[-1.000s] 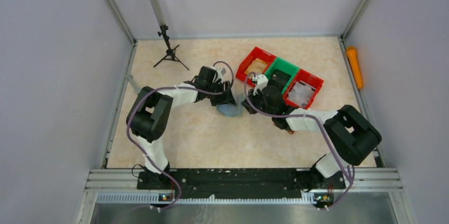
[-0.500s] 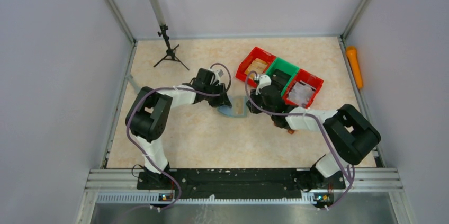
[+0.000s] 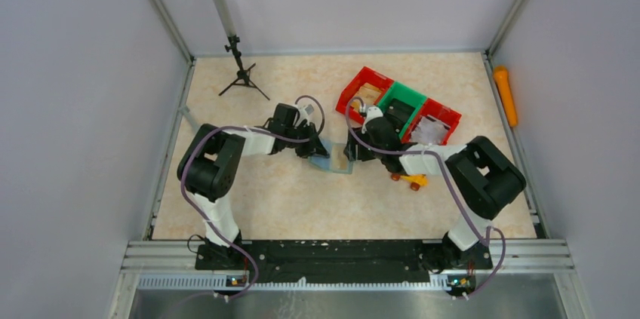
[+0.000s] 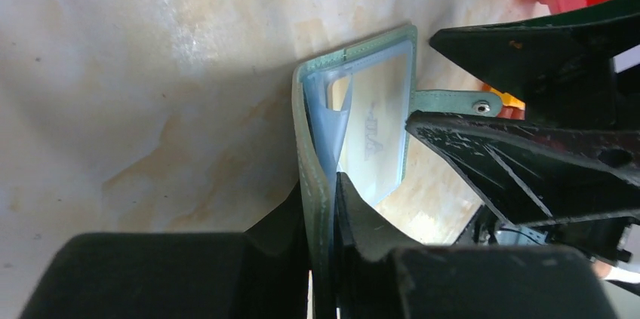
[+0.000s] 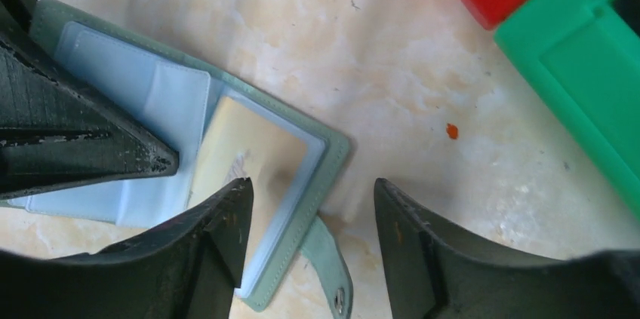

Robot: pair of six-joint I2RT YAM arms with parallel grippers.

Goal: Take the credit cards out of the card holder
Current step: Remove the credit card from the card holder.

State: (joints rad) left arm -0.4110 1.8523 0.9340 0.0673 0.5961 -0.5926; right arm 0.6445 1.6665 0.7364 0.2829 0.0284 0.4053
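Left wrist — near edge of card holder [image 4: 355,138] — tight between left fingers [image 4: 370,237].

Bottom of the left wrist frame, the card holder [image 4: 302,123] disappears between the jaws of the left gripper [image 4: 322,191] — lettering on the credit card [image 4: 377,130] is too blurred to read.

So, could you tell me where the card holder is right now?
In the top view, the card holder lies open at mid-table, its left edge pinched by the left gripper, with the bins just behind it to the right.
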